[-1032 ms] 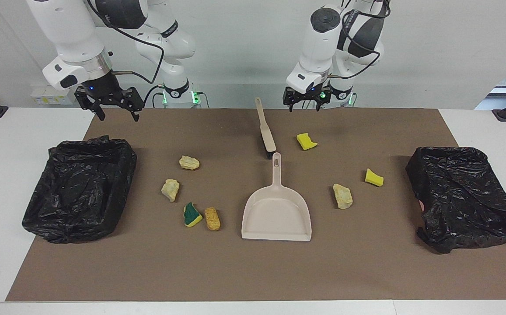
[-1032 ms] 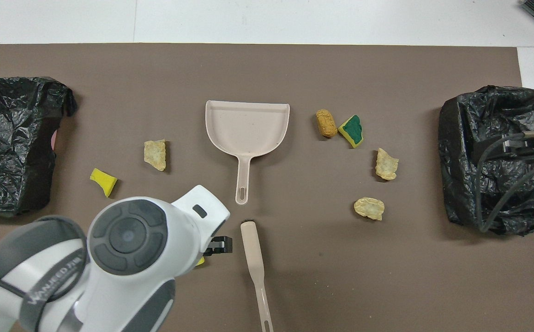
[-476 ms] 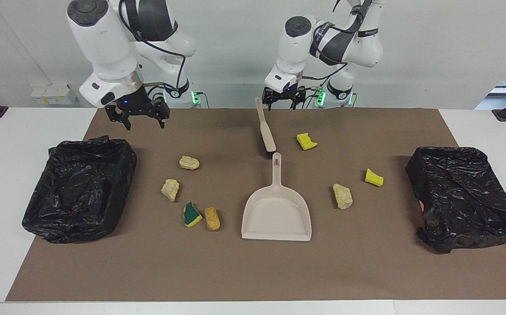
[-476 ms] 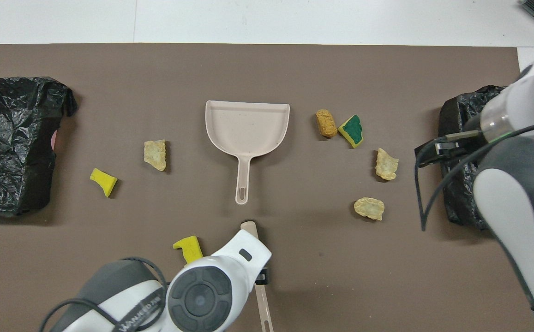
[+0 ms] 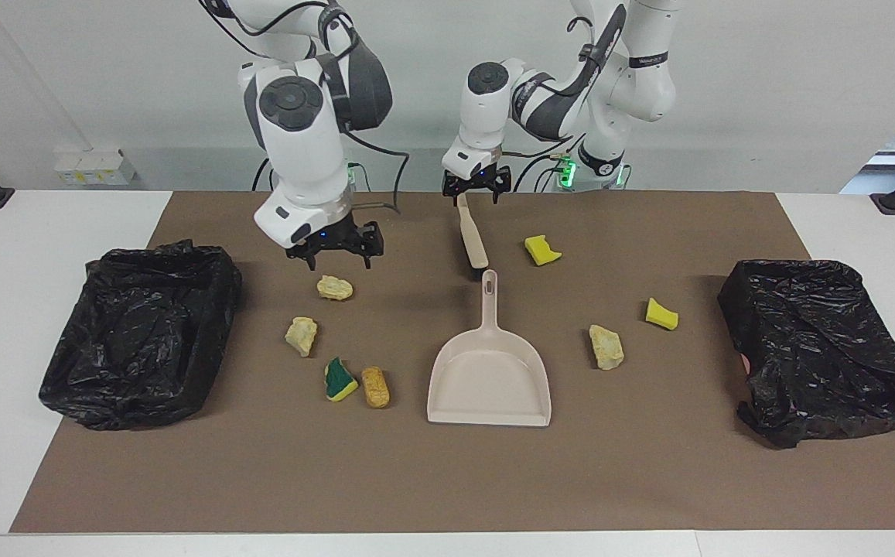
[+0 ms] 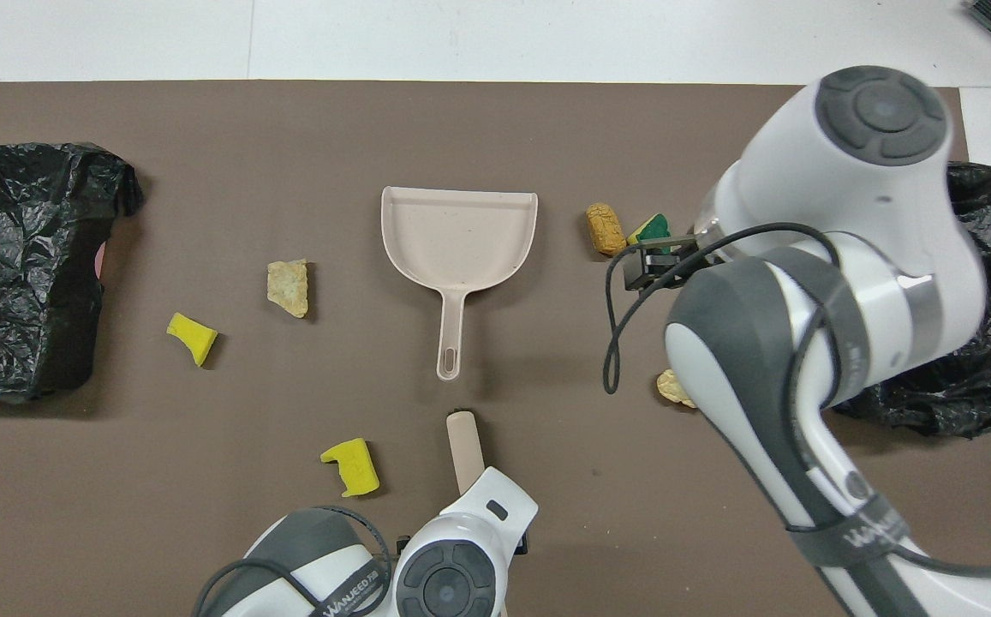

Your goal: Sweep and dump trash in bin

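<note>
My left gripper [image 5: 476,191] hangs with its fingers apart just over the thin handle end of the beige hand brush [image 5: 473,235], a slim, smooth plastic paddle lying on the matte brown mat [image 5: 447,480]; half a second ago it was a little toward the left arm's end of the table from that handle. My right gripper [image 5: 336,246], fingers also spread and holding nothing, hovers over the mat high above a green-and-yellow sponge wedge [image 5: 335,288]; it has swung in from beside the crinkled black bag-lined bin [image 5: 141,333] at my right arm's end. Around that wedge the trash lies scattered: two cream crumbly lumps, a tan ridged lump [image 5: 375,387] touching the wedge. Under my left gripper's side sit a bright yellow notched sponge bit [image 5: 542,249], a second yellow bit [image 5: 661,314] and a pale rough lump [image 5: 606,346]. The smooth beige dustpan [image 5: 490,371] lies flat between the groups, its pan bare. The second glossy black-lined bin [image 5: 822,348] sits at my left arm's end; I cannot see into either bin.
</note>
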